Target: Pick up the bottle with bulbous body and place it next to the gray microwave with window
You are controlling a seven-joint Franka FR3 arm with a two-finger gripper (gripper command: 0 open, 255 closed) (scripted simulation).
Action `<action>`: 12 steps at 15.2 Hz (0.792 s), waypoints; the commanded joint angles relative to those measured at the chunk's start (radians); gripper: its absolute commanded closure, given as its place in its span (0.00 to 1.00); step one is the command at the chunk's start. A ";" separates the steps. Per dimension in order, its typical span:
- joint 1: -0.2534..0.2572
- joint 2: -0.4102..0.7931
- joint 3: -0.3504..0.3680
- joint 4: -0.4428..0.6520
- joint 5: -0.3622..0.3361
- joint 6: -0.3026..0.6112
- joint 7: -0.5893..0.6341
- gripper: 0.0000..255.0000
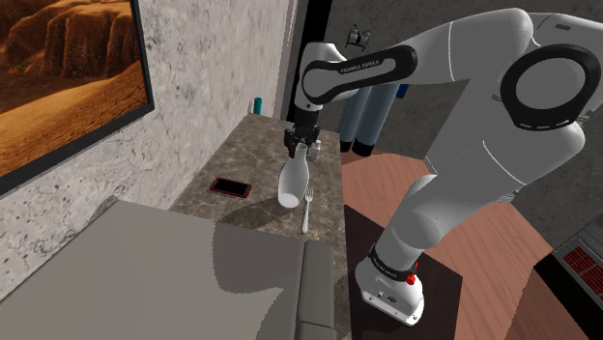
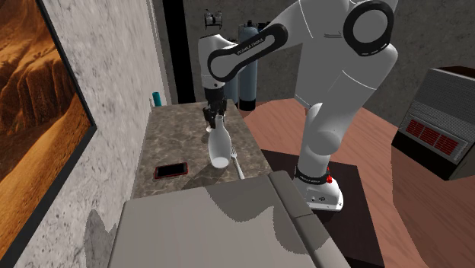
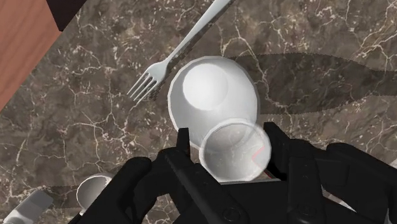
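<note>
Bottle [image 1: 293, 184], white, stands upright on counter [image 1: 253, 155], neck clenched in tool [image 1: 301, 147]; carry it slow and high, clearing the fork [image 1: 307, 209] below.

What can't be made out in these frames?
Microwave: seen from above in both exterior views, and the lower edge cuts it; window face unclear.
Bottle neck: shoulder view, covered by the gripper.
Small white object beside the gripper: wrist view, partly behind it, too little to identify.
</note>
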 commanded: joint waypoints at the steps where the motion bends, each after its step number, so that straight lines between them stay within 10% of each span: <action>1: 0.000 0.000 0.000 0.000 0.000 0.000 0.000 1.00; 12: 0.000 -0.015 0.001 0.028 0.000 -0.043 0.001 1.00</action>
